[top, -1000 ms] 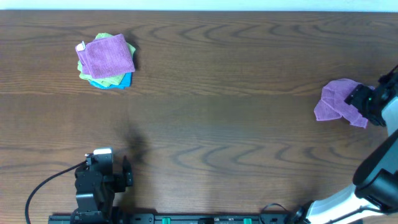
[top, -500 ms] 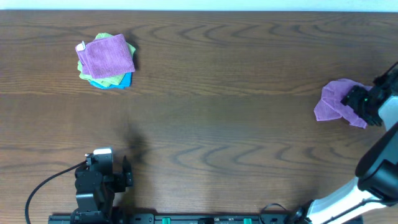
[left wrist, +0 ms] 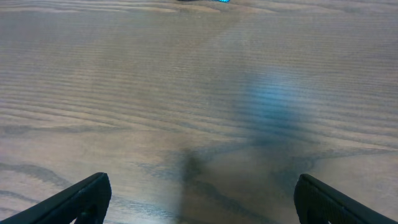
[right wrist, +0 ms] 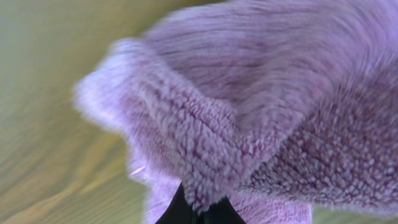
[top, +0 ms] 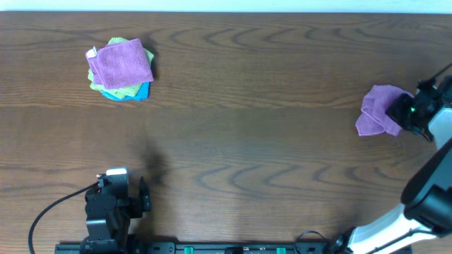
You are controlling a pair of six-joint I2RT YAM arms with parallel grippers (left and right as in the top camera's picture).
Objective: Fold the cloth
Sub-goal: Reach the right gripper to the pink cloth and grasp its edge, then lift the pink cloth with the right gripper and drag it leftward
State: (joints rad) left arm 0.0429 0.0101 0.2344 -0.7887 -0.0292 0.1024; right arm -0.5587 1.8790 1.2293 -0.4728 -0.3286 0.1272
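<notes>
A crumpled purple cloth (top: 378, 109) lies at the table's far right edge. My right gripper (top: 407, 111) is shut on its right side, and the fabric bunches up around the jaws. In the right wrist view the fluffy purple cloth (right wrist: 261, 112) fills the frame, pinched between the dark fingertips (right wrist: 211, 214) at the bottom. My left gripper (top: 145, 197) rests near the front left of the table, open, with only bare wood between its fingers (left wrist: 74, 202).
A stack of folded cloths (top: 120, 69), purple on top over green and blue, sits at the back left. The wooden table (top: 247, 141) stretches between it and the right arm. A black cable (top: 49, 212) runs from the left arm.
My right gripper has shut on the purple cloth and gathered it, pulling it slightly to the left. The left arm has not moved.
</notes>
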